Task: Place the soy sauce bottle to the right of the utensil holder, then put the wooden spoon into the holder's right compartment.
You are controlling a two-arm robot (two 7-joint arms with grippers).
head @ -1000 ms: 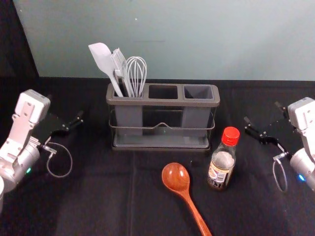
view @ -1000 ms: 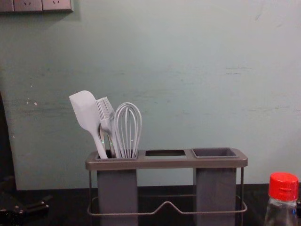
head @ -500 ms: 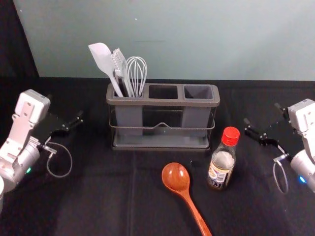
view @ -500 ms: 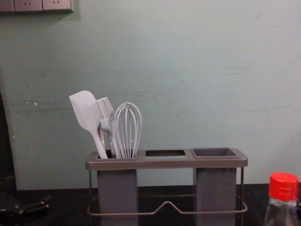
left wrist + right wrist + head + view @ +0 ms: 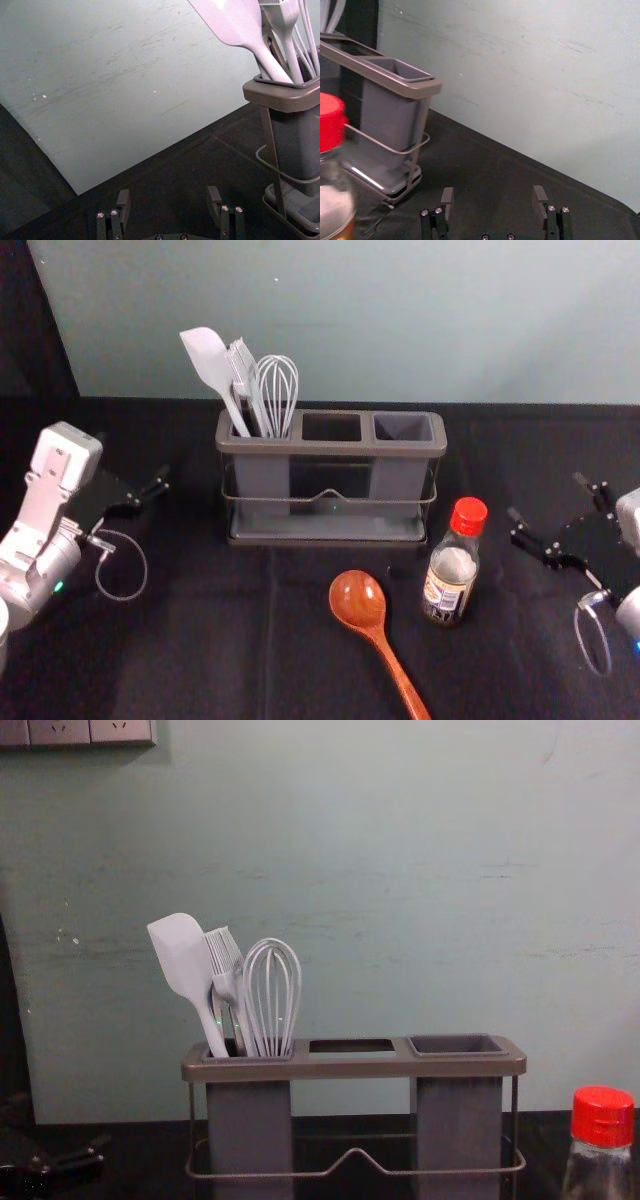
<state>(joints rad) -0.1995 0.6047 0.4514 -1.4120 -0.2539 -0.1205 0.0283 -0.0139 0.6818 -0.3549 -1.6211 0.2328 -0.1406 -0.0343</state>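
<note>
My right gripper (image 5: 548, 502) is at the right side of the table, right of the soy sauce bottle (image 5: 451, 570), open and holding nothing; in the right wrist view the right gripper (image 5: 493, 202) has its fingers wide apart. The red-capped bottle stands upright in front of the holder's right end. The utensil holder (image 5: 330, 448) has an unfilled right compartment. On the cloth lies the wooden spoon (image 5: 359, 602), bowl toward the holder. Parked at the left, my left gripper (image 5: 136, 480) is open; the left wrist view shows the left gripper (image 5: 168, 202) with nothing between its fingers.
A white spatula (image 5: 208, 362), a brush (image 5: 243, 370) and a whisk (image 5: 278, 390) stand in the holder's left compartment. A pale wall (image 5: 400, 320) rises behind the black-covered table (image 5: 200, 640). Free cloth lies to the right of the holder.
The right arm has shifted outward to the right and a little toward the near side, farther from the bottle. The left arm, bottle, spoon and holder have stayed put.
</note>
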